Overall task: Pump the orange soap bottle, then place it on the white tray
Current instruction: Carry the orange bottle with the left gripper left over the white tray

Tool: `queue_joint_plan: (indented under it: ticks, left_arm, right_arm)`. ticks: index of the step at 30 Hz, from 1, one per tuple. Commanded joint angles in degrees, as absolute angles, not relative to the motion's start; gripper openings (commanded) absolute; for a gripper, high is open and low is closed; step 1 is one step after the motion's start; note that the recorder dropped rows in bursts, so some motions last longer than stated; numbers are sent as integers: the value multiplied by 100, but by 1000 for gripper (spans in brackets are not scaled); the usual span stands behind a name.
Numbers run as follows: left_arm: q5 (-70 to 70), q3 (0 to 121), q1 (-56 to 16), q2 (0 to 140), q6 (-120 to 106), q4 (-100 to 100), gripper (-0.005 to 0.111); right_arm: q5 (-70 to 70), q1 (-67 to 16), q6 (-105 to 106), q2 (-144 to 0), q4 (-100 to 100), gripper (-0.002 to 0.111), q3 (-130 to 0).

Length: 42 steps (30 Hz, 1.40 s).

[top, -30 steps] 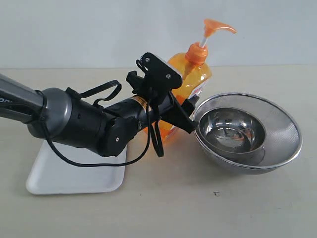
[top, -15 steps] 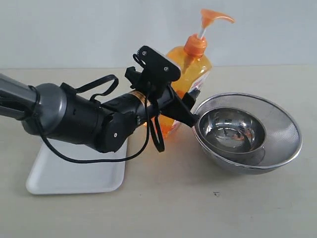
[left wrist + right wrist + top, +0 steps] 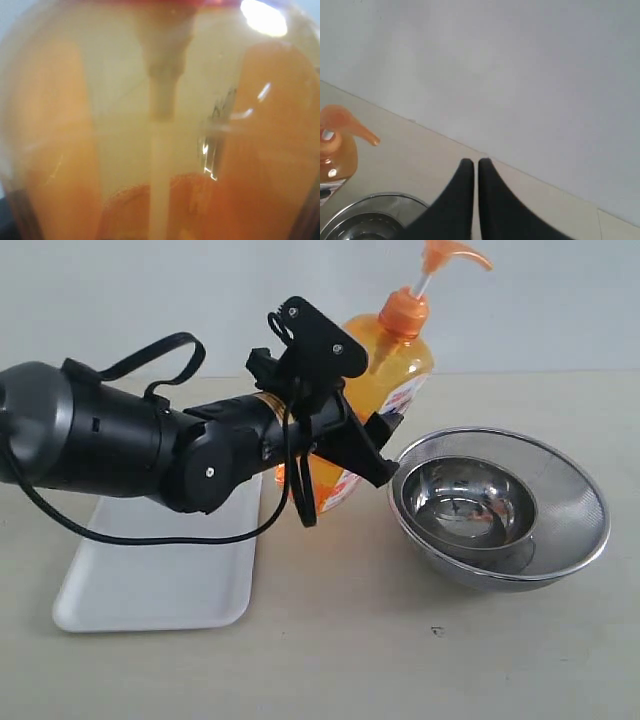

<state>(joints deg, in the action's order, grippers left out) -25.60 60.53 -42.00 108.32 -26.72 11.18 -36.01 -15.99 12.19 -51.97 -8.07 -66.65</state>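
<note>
Lying on the left, the white tray [image 3: 150, 585] sits on the tabletop [image 3: 330, 660]. The left hand [image 3: 362, 435] grips the orange soap bottle [image 3: 400, 370], tilted, between the tray and the steel bowls [image 3: 565, 475]. The right hand [image 3: 475, 163] is pinched closed, empty. The smooth, leaning bottle might slip out, or tip over on the tray.

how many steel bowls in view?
2. In the exterior view, both sit right of the orange soap bottle, nested: a smaller shiny bowl inside a larger mesh-walled bowl. Anything under them would be hidden.
</note>
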Motion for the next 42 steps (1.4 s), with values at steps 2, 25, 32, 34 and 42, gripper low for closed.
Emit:
queue_joint_plan:
  ticks: [2, 25, 32, 34, 42]
  left_arm:
    - [-2574, 6135, -4185, 10328, -2819, 1007, 5]
    - [-1260, 5776, -3714, 8994, -2771, 508, 5]
    - [-1492, 5218, -3565, 8452, -2660, 508, 5]
    - [-1503, 5121, -3537, 8339, -2660, 508, 5]
    - [-1458, 4862, -3430, 7977, -2660, 508, 5]
  right_arm:
    - [-3711, -1585, 1262, -5187, -1004, 0, -6631]
    - [-3924, -1585, 1262, -5187, -1089, 0, -6631]
    - [-3924, -1585, 1262, -5187, -1089, 0, -6631]
    - [-3924, -1585, 1262, -5187, -1089, 0, -6631]
    - [-4038, -1585, 1262, -5187, -1089, 0, -6631]
